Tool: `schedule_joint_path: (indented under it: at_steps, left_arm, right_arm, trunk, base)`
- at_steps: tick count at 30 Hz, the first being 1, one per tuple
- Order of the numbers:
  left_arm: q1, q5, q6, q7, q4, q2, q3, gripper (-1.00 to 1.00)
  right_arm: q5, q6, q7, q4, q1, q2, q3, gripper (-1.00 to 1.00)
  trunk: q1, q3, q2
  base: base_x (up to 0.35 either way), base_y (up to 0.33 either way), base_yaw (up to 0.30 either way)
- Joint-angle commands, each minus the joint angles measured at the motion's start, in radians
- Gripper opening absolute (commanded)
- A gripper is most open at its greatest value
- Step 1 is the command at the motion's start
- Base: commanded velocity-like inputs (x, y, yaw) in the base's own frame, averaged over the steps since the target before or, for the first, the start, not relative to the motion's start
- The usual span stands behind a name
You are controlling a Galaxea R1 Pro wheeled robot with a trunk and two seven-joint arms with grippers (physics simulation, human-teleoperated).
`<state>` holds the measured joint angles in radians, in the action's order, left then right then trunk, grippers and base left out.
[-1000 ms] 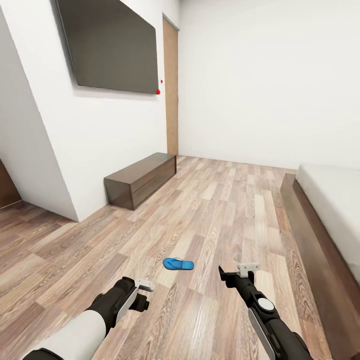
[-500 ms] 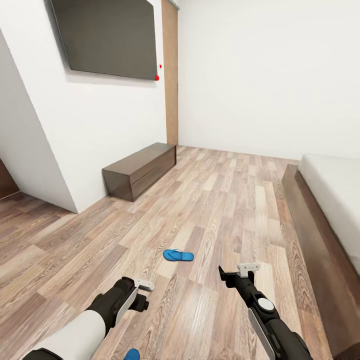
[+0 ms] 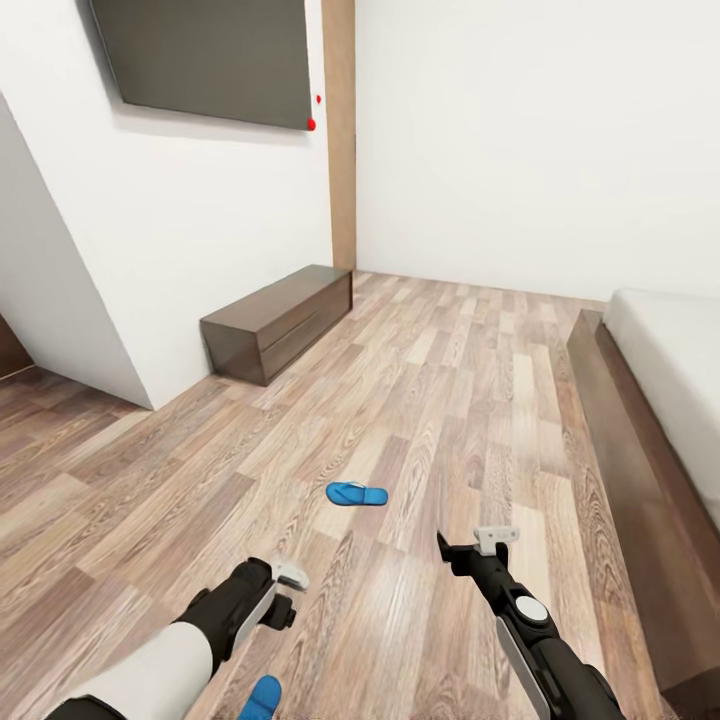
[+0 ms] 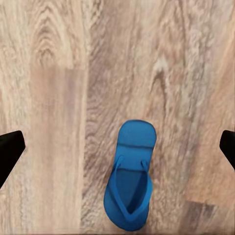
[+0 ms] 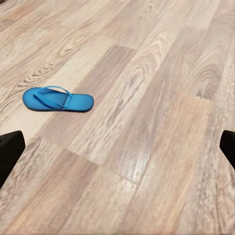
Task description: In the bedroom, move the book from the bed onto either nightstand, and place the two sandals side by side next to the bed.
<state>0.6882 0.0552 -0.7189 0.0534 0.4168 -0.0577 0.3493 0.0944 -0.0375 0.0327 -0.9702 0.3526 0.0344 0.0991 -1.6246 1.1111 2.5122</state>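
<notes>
Lying flat on the floor [image 3: 430,400], one sandal [image 3: 357,494] rests at about 11 o'clock from the right gripper [image 3: 478,548], well apart from the bed [image 3: 640,470], which runs along the 3 o'clock side. The second sandal [image 3: 262,697] lies close to the robot, almost under the left gripper [image 3: 283,592], at its 6 o'clock. Both grippers are spread wide and hold nothing; in each wrist view the fingertips stand far apart at the edges.

I think the risk is in the first grasp. The soles are thin and flat, so fingers coming down may scrape the planks, push a sandal away or pinch only the strap. The near sandal sits at the lower edge of the head view, so aiming there is poor.
</notes>
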Motion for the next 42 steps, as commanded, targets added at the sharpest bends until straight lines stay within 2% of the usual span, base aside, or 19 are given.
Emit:
schedule_joint_path:
  at_steps: [1, 3, 7, 15, 18, 19, 23, 42]
  left_arm:
    - [0.001, -0.003, -0.005, 0.005, 0.0, -0.001, 0.022, 1.0]
    - [0.001, -0.013, -0.006, 0.004, -0.002, -0.004, 0.046, 1.0]
    - [0.001, -0.019, -0.008, 0.003, -0.001, -0.007, 0.061, 1.0]
    - [0.001, -0.037, -0.012, 0.001, 0.007, -0.006, 0.069, 1.0]
    - [0.001, -0.063, -0.012, 0.0, 0.012, -0.007, 0.069, 1.0]
    - [0.001, -0.086, -0.013, -0.002, 0.015, -0.008, 0.068, 1.0]
    - [0.001, -0.104, -0.013, -0.003, 0.035, -0.009, 0.068, 1.0]
    - [0.001, -0.106, -0.007, 0.0, 0.045, -0.008, 0.067, 1.0]
  right_arm:
    - [0.01, -0.004, 0.001, -0.001, 0.0, 0.001, 0.002, 1.0]
    - [0.01, -0.004, 0.001, -0.001, 0.0, 0.001, 0.002, 1.0]
    - [0.01, -0.004, 0.001, -0.001, 0.0, 0.001, 0.001, 1.0]
    - [0.01, -0.004, 0.001, 0.001, 0.0, 0.001, 0.002, 1.0]
    - [0.01, -0.004, 0.001, 0.001, 0.0, 0.001, 0.002, 1.0]
    - [0.01, -0.004, 0.001, 0.002, 0.0, 0.001, 0.002, 1.0]
    - [0.01, -0.004, 0.001, 0.005, 0.0, 0.0, 0.003, 1.0]
    - [0.01, -0.003, 0.001, 0.004, 0.0, 0.001, 0.001, 1.0]
  trunk:
    - [0.0, 0.005, 0.001]
    - [-0.001, 0.013, 0.001]
    - [-0.003, 0.028, 0.002]
    - [-0.006, 0.059, 0.004]
    - [-0.008, 0.071, 0.005]
    - [-0.008, 0.074, 0.005]
    - [-0.01, 0.09, 0.006]
    - [-0.019, 0.163, 0.01]
  base:
    - [0.0, 0.0, 0.0]
    - [0.0, 0.0, 0.0]
    - [0.0, 0.0, 0.0]
    - [0.0, 0.0, 0.0]
    - [0.0, 0.0, 0.0]
    - [0.0, 0.0, 0.0]
    - [0.0, 0.0, 0.0]
    - [0.0, 0.0, 0.0]
